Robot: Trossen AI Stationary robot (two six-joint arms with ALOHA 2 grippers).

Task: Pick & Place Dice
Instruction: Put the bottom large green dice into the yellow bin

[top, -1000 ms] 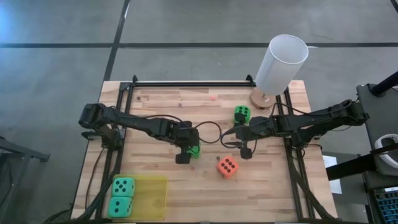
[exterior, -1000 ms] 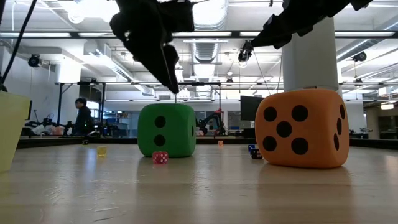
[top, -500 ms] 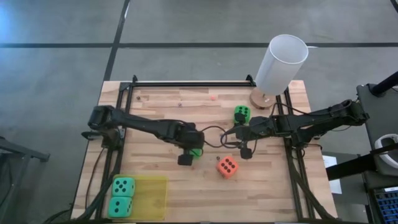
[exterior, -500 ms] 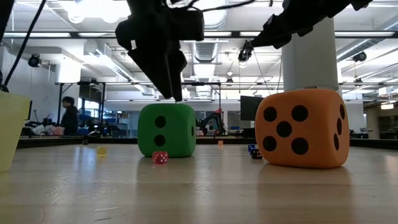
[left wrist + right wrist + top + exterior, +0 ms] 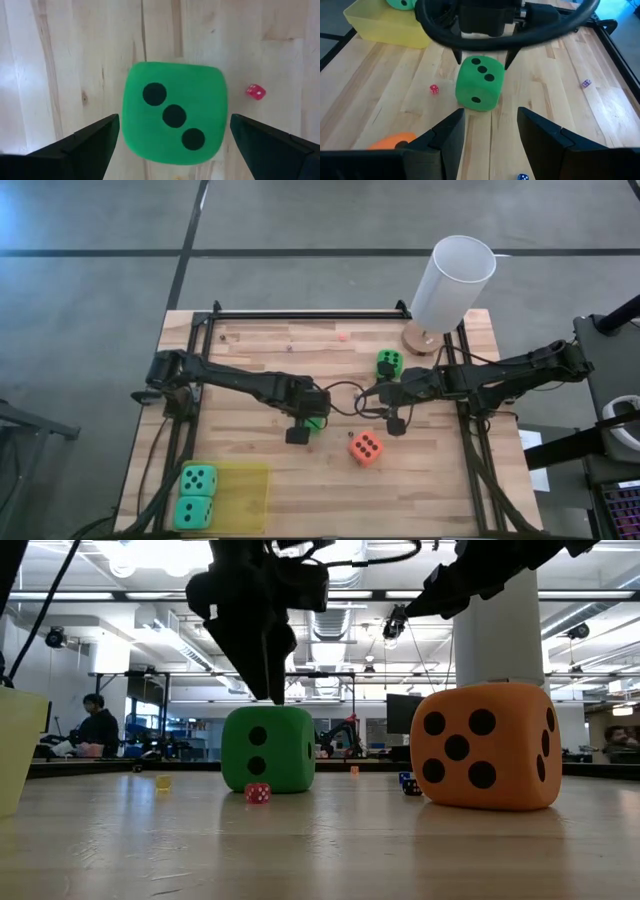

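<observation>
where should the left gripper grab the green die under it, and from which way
From straight above, closing on two opposite side faces. The green die sits flat on the table, three-pip face up, square between the open left gripper fingers. Its sides look clear; only a tiny red die lies nearby, apart from it.

open-plan lab, ceiling strip lights (image 5: 590, 595)
</observation>
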